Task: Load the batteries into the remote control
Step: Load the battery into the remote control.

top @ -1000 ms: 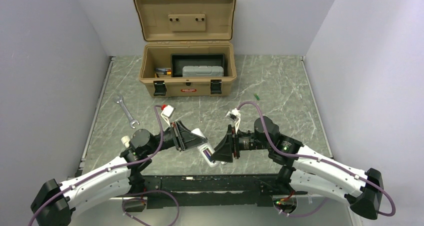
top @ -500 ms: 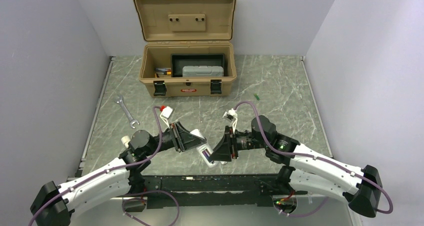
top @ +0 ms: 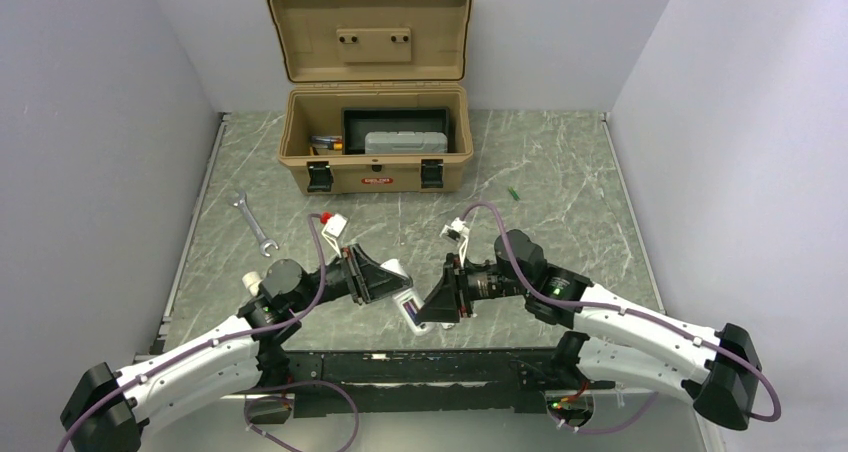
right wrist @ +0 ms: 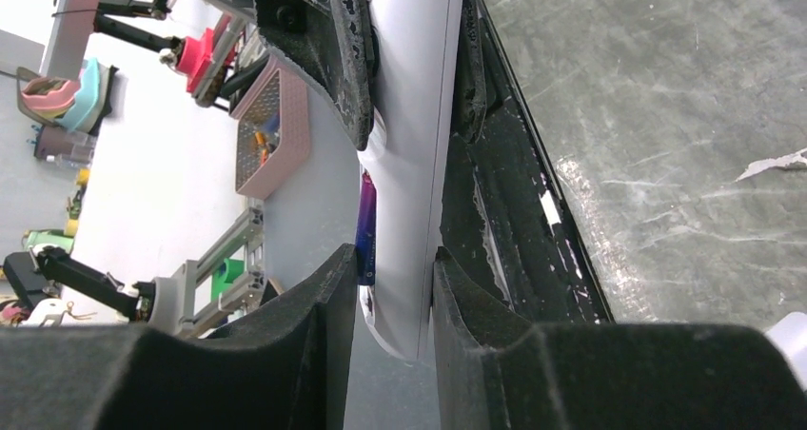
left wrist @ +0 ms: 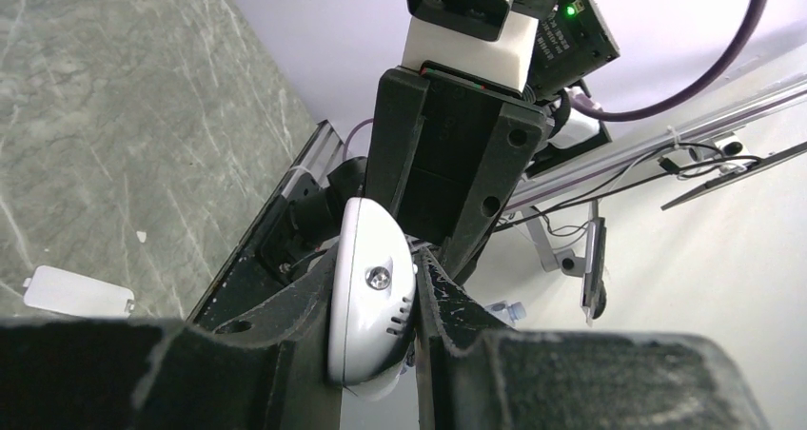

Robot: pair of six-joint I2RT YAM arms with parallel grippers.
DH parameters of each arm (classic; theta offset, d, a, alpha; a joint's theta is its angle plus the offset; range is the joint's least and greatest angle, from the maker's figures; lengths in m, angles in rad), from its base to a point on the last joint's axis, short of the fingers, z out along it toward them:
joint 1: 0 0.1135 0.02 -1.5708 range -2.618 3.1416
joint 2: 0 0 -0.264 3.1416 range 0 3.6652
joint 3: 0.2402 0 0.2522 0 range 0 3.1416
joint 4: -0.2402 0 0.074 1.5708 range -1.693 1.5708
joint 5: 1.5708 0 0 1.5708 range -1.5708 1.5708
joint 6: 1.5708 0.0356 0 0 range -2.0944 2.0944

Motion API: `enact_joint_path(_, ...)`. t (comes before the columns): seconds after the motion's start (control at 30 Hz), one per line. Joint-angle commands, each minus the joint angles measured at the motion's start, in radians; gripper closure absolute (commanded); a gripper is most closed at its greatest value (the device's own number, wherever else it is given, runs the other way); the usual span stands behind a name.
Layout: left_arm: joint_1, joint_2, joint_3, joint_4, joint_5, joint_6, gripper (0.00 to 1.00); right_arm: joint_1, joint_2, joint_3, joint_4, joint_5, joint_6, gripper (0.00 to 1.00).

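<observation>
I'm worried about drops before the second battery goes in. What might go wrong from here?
1. The remote control hangs in the air between the left gripper and the right gripper; uneven pulls may twist it loose.
2. The purple battery sits exposed beside the right gripper's finger and may be knocked out.
3. The green battery lies far off on the table, so one gripper must let go to fetch it.

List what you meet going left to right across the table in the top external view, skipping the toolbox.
wrench → left end effector → remote → right end effector → green battery
</observation>
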Motion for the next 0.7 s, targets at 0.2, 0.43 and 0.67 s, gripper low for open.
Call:
enact_joint_path(0.2,-0.013,-0.027,0.017,0.039,-0.093,-0.040,1.00,0.005,0.048,0.041,-0.014,0.029,-0.072,0.87)
enact_joint_path(0.43,-0.014,-0.047,-0.002,0.028,-0.131,-0.049,1.00,0.009,0.061,0.052,-0.014,0.042,-0.083,0.94)
enact_joint_path(0.67,-0.024,-0.016,-0.006,0.064,-0.148,-0.063,1.00,0.013,0.069,0.067,-0.060,0.061,-0.109,1.00)
